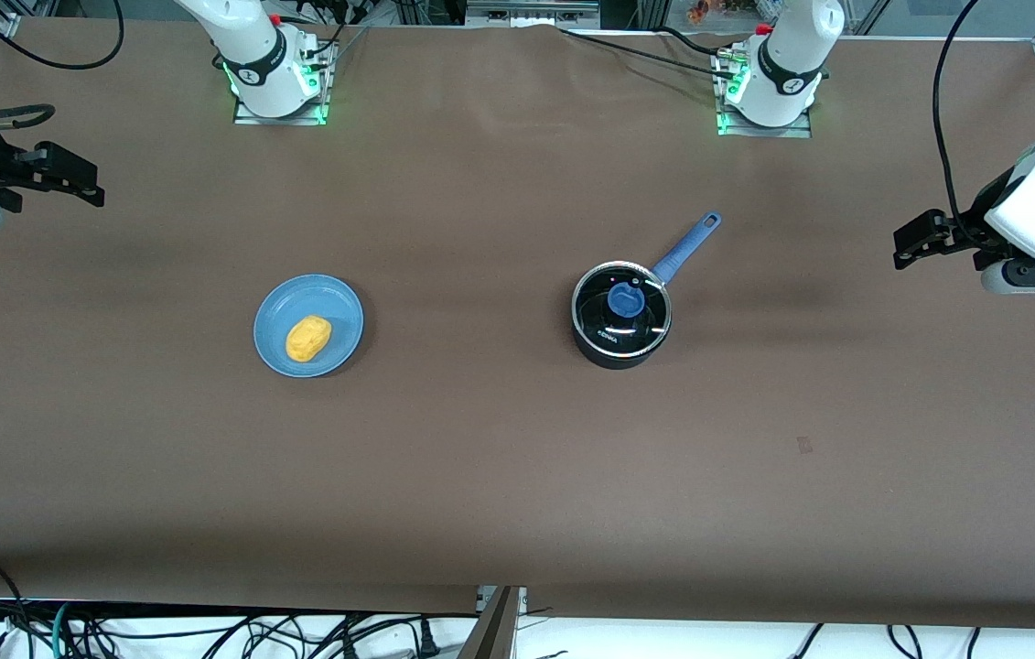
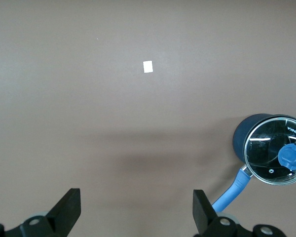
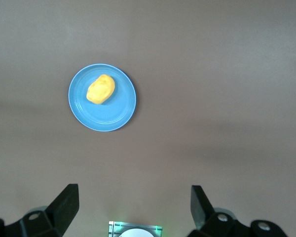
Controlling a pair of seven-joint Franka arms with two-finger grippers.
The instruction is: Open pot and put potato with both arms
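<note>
Currently the pot (image 1: 620, 316) is lidded (glass lid (image 1: 621, 307) seated); the potato (image 1: 307, 338) lies on the plate (image 1: 339, 307). Left gripper (image 2: 136, 217) and right gripper (image 3: 134, 212) hover at the table ends, fingers spread, holding nothing.

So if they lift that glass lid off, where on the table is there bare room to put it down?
Plenty. The widest bare stretch lies nearer the front camera than both the plate, which carries the potato, and the pot. The strip between them is bare too. Nothing is crowded; only the pot's handle juts out. The left gripper and right gripper wait open over the table's ends.
</note>
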